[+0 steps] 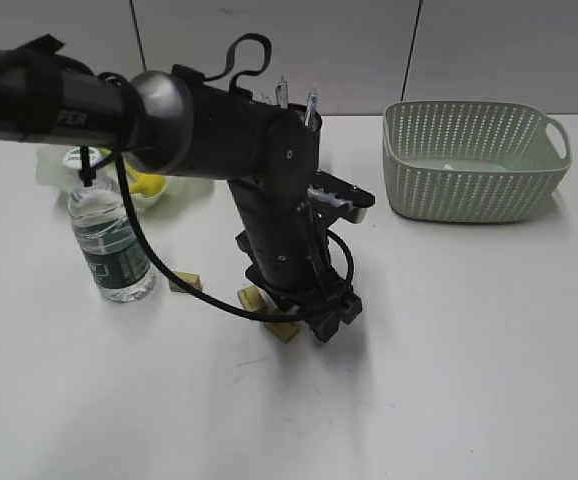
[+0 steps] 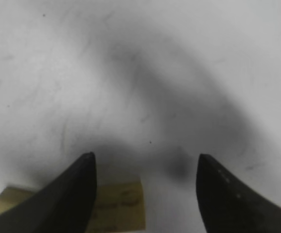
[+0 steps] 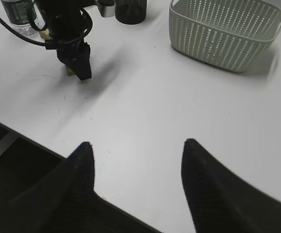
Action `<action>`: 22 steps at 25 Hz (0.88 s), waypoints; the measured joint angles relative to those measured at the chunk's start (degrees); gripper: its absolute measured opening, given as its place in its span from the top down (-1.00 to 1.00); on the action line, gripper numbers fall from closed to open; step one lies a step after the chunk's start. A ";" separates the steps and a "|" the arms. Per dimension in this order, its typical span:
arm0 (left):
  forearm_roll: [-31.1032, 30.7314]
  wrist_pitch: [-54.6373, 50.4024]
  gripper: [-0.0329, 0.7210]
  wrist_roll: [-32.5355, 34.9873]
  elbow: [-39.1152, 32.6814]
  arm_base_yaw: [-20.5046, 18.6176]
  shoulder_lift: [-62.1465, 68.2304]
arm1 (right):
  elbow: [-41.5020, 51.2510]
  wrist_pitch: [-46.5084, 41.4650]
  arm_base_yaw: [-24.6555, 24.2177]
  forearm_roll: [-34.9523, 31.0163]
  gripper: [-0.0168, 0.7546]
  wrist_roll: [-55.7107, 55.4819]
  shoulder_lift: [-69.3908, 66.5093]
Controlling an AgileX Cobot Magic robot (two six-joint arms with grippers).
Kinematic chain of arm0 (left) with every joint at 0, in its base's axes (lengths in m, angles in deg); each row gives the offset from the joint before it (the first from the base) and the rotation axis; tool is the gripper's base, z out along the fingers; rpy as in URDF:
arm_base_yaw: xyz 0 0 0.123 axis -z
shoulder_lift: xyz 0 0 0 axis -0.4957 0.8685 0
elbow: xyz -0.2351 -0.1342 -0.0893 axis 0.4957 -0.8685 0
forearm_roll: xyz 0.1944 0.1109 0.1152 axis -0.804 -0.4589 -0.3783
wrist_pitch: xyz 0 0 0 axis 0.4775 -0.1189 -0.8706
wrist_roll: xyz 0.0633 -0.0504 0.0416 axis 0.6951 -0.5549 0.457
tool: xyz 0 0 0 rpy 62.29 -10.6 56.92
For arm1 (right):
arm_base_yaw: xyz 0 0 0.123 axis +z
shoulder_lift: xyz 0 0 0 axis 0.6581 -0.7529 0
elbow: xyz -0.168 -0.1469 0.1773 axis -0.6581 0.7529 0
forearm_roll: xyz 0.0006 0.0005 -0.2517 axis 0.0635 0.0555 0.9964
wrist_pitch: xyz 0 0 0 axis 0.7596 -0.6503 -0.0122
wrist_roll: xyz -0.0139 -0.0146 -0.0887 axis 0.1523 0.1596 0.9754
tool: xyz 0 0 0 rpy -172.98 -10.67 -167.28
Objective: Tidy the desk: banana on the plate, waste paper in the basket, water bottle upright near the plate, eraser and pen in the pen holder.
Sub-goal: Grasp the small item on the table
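My left gripper [image 1: 324, 322] is open and low over the desk [image 1: 449, 350], its jaws [image 2: 145, 156] not around the tan eraser [image 2: 116, 204] that lies under and beside the left finger; this eraser also shows in the exterior view [image 1: 284, 329]. The water bottle [image 1: 109, 240] stands upright beside the plate [image 1: 54, 165], and the banana [image 1: 149, 185] lies on the plate. The pen holder [image 3: 131, 9] stands behind the left arm with pen tips [image 1: 312, 100] sticking out. The basket [image 1: 474, 160] is at the back right. My right gripper [image 3: 137, 143] is open and empty over the desk's front edge.
Two more tan blocks [image 1: 184, 283] [image 1: 251, 298] lie on the desk left of the left gripper. The left arm and its cable loop hang over the desk's middle. The desk's front edge [image 3: 43, 141] drops off below the right gripper.
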 joint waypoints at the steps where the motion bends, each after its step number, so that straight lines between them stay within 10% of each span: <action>1: -0.24 0.16 -0.38 0.02 0.00 0.00 0.51 | 0.00 0.00 0.00 0.00 -0.22 0.00 0.00; 22: -7.10 -0.40 -0.37 0.02 0.05 0.13 0.99 | 0.00 0.00 0.00 0.00 -0.22 0.00 0.00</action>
